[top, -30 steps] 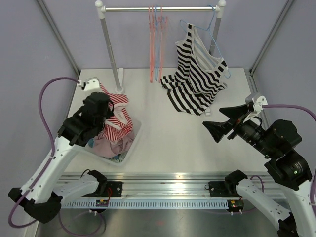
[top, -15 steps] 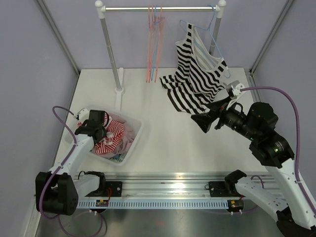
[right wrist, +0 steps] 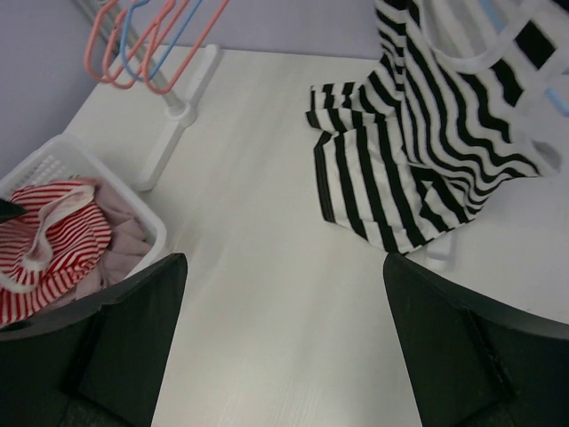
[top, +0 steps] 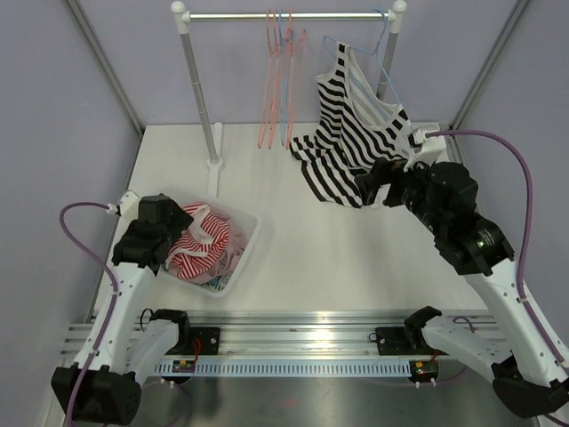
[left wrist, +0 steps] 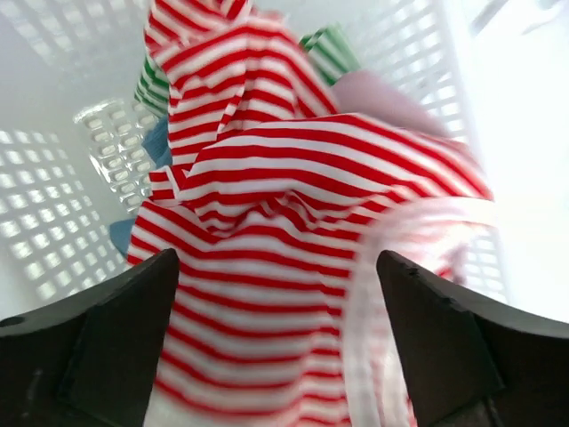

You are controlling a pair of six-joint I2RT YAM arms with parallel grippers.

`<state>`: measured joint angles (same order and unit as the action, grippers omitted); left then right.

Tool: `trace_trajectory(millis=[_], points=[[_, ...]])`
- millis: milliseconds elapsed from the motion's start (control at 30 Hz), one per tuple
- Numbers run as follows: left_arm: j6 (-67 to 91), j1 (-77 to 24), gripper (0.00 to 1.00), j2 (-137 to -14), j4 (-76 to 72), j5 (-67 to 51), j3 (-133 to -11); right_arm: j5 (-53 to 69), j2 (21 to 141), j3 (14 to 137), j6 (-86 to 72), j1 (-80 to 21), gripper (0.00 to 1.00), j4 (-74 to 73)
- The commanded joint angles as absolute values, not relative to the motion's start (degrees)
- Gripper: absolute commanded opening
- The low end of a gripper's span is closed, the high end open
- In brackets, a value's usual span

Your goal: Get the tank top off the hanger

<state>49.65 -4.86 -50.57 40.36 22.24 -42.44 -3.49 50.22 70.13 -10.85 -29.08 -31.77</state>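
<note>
Striped tank top (top: 351,133): hung on blue hanger (top: 396,93), far right (hem resting on table (top: 293,240)). Right tool (right wrist: 283,311) released, near it; left tool (left wrist: 277,302) released above basket (top: 240,258).

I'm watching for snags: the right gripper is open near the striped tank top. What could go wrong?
The tank top hangs askew on the blue hanger, hem pooled on the table; tugging low may pull the hanger off the rail rather than free the straps. The open right gripper could pinch only one fabric layer and slip.
</note>
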Motion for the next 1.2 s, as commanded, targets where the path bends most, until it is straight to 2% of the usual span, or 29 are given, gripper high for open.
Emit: trace_trajectory(millis=[0, 100, 200, 300, 333, 433, 533, 733, 867, 1000, 1033, 1167], points=[[49.3, -4.8, 0.99, -45.7, 46.5, 24.8, -50.5, -14.6, 54.1, 77.3, -8.2, -29.0, 1.0, -31.3], [46.3, -4.8, 0.99, -43.0, 48.8, 25.7, -56.1, -20.2, 59.9, 82.9, -5.5, -28.7, 1.0, -32.3], [39.3, -4.8, 0.99, -41.2, 47.7, 22.7, -60.5, -20.5, 66.1, 89.9, -3.3, -25.6, 0.99, -33.0], [29.6, -4.8, 0.99, -41.1, 43.8, 9.7, -61.6, -14.7, 72.7, 96.7, -0.4, -20.3, 1.0, -34.7], [26.4, -4.8, 0.99, -41.5, 43.2, 1.3, -62.0, -14.1, 74.7, 97.1, 2.3, -19.7, 1.0, -33.5], [23.3, -4.9, 0.99, -44.6, 43.0, -12.2, -61.1, -13.2, 79.4, 101.6, 4.4, -15.4, 0.99, -31.6], [20.0, -7.2, 0.99, -44.5, 39.1, -19.2, -58.4, -8.1, 85.1, 107.8, 6.3, -10.9, 1.0, -33.1], [16.4, -14.5, 0.99, -42.6, 34.8, -23.6, -53.4, 7.4, 96.8, 122.3, 9.0, -6.2, 0.76, -41.0], [15.6, -15.8, 0.99, -42.1, 32.7, -23.3, -50.0, 14.2, 102.9, 130.4, 10.7, -5.4, 0.72, -46.3], [14.7, -15.8, 0.99, -42.2, 33.0, -22.3, -49.4, 17.4, 108.6, 135.5, 11.3, -5.4, 0.52, -49.0], [14.4, -15.8, 0.99, -42.2, 33.0, -22.1, -49.4, 18.6, 109.3, 136.2, 11.3, -5.4, 0.44, -49.4], [14.3, -15.8, 0.99, -41.3, 32.9, -21.5, -48.9, 23.5, 110.2, 137.1, 9.2, -5.4, 0.31, -48.5]])
